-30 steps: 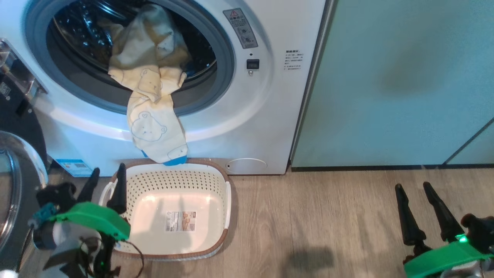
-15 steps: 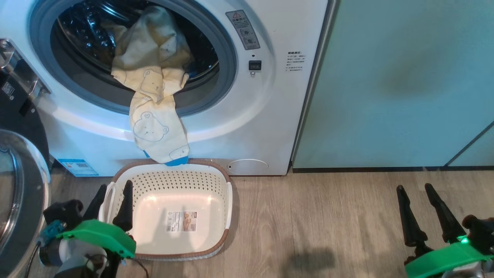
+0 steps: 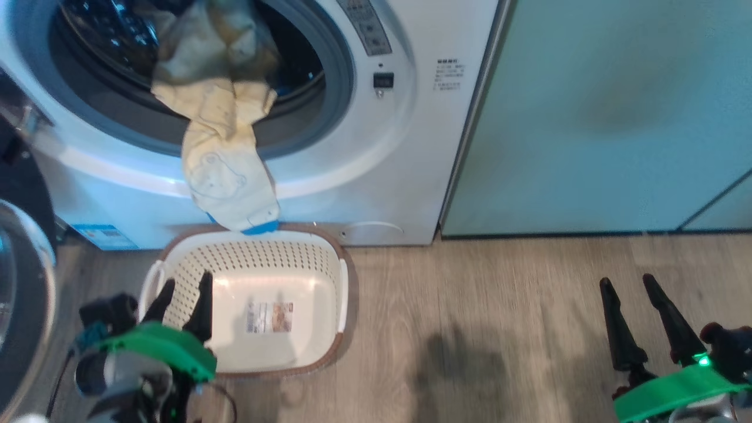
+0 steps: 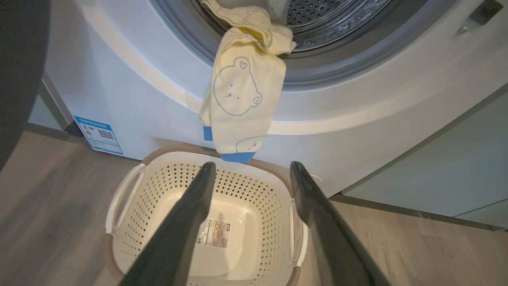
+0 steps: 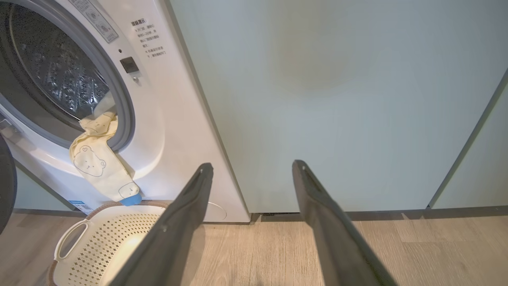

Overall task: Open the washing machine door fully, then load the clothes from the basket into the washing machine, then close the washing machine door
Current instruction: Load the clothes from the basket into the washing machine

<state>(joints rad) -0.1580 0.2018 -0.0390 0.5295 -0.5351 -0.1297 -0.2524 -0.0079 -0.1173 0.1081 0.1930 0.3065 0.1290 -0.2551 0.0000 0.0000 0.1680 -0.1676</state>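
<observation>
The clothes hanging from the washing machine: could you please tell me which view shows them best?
The left wrist view: the clothes hang close and sharp, with the bear print and blue cuff clear. The head view shows more of the bundle, but blurred. The right wrist view shows them small, at its left.

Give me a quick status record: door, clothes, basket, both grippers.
door: washing machine door open, swung to the left
clothes: partly in the drum, blue-cuffed end hanging out over the seal toward the basket
basket: empty, on the floor before the washing machine
left gripper: open, empty, near the basket
right gripper: open, empty, above the floor
</observation>
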